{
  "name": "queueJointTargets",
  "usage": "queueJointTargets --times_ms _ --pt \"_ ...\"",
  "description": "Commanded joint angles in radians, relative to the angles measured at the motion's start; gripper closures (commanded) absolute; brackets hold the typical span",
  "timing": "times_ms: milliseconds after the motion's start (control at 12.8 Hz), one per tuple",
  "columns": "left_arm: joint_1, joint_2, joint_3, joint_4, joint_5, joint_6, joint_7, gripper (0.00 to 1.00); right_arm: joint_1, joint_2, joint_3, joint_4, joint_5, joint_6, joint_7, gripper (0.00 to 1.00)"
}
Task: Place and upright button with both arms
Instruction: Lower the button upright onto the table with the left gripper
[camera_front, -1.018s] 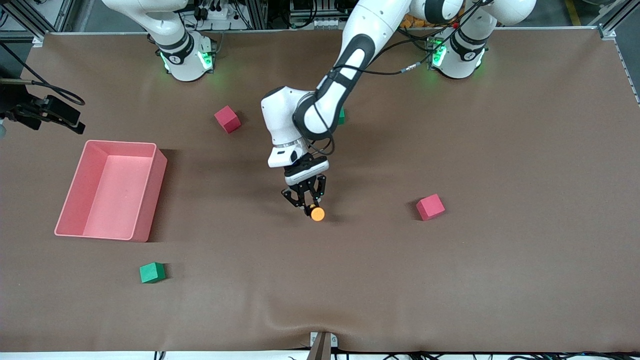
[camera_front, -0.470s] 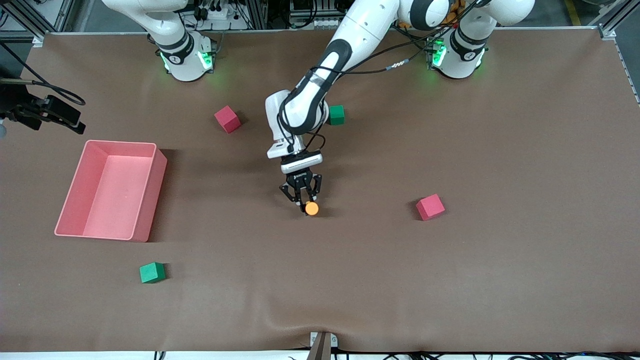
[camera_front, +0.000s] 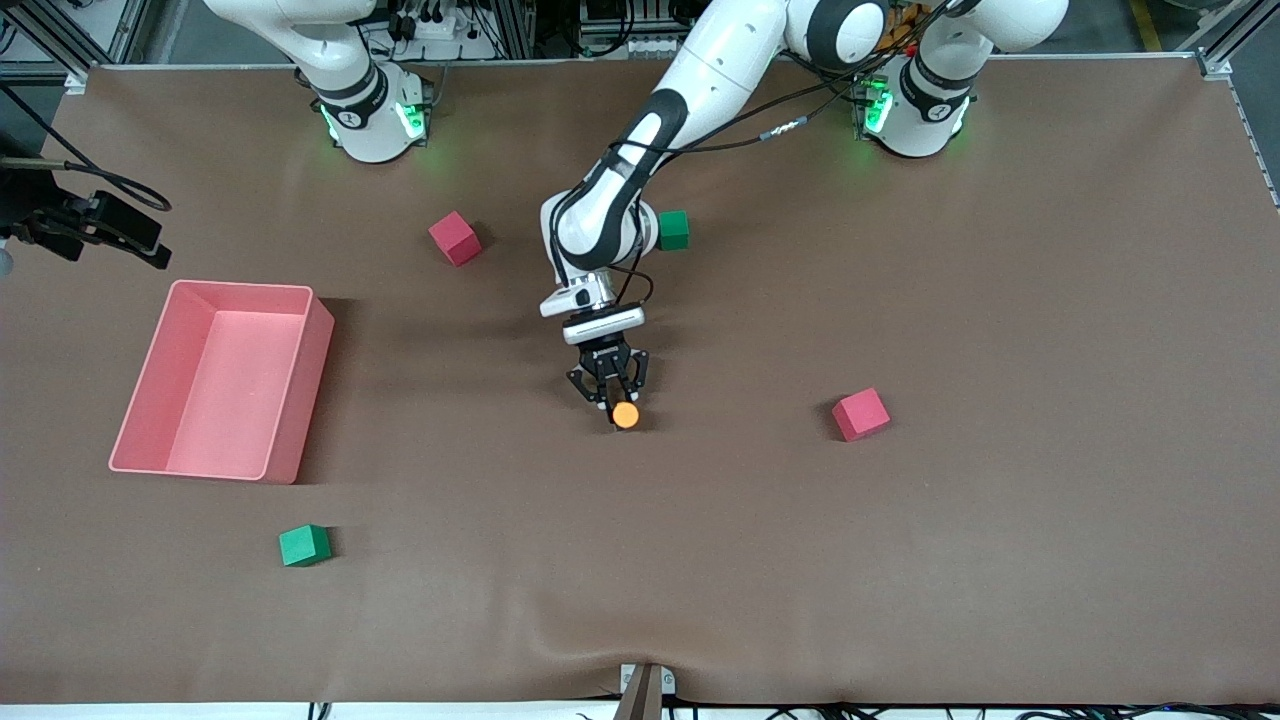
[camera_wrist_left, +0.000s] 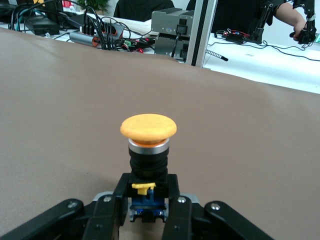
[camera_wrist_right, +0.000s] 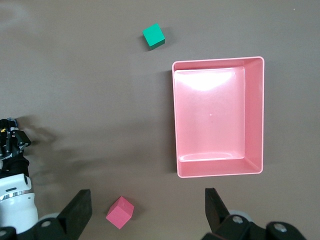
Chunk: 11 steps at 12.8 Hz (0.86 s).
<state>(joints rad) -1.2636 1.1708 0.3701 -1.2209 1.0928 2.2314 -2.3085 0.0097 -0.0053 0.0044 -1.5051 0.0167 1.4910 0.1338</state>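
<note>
My left gripper (camera_front: 612, 392) reaches over the middle of the table and is shut on the button's (camera_front: 626, 414) black-and-blue body. The round orange cap points away from the fingers, toward the front camera, low over the brown table. In the left wrist view the cap (camera_wrist_left: 148, 127) stands out past the left gripper (camera_wrist_left: 147, 197), whose black fingers (camera_wrist_left: 112, 205) clamp the body on both sides. My right gripper (camera_wrist_right: 147, 201) is open and empty, high over the table near the pink bin. It is at the left edge of the front view.
A pink bin (camera_front: 240, 286) lies toward the right arm's end; it also shows in the right wrist view (camera_wrist_right: 218, 60). Red cubes (camera_front: 455, 238) (camera_front: 861, 414) and green cubes (camera_front: 673, 230) (camera_front: 304, 545) lie scattered. The right wrist view shows a red cube (camera_wrist_right: 119, 212) and a green cube (camera_wrist_right: 153, 36).
The left arm has stretched out and its wrist has turned. The left gripper and the button have shifted slightly toward the robots' bases, and the fingers are still shut around the button.
</note>
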Motion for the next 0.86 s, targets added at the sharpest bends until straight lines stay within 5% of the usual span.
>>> queueJointTargets --times_ms 0,235,470,783 --pt "-0.016 0.021 0.013 0.012 0.035 -0.019 -0.031 1.00 -0.005 0.011 0.003 0.023 0.016 -0.006 -0.008 0.00" --pt "-0.022 0.024 -0.023 0.009 0.030 -0.019 -0.025 0.99 -0.002 0.011 0.003 0.023 0.019 -0.006 -0.008 0.00" --pt "-0.022 0.021 -0.043 -0.005 0.024 -0.036 0.018 0.00 -0.002 0.011 0.003 0.023 0.019 -0.006 -0.008 0.00" --pt "-0.022 0.004 -0.083 -0.005 -0.045 -0.070 0.090 0.00 -0.002 0.011 0.003 0.023 0.019 -0.008 -0.008 0.00"
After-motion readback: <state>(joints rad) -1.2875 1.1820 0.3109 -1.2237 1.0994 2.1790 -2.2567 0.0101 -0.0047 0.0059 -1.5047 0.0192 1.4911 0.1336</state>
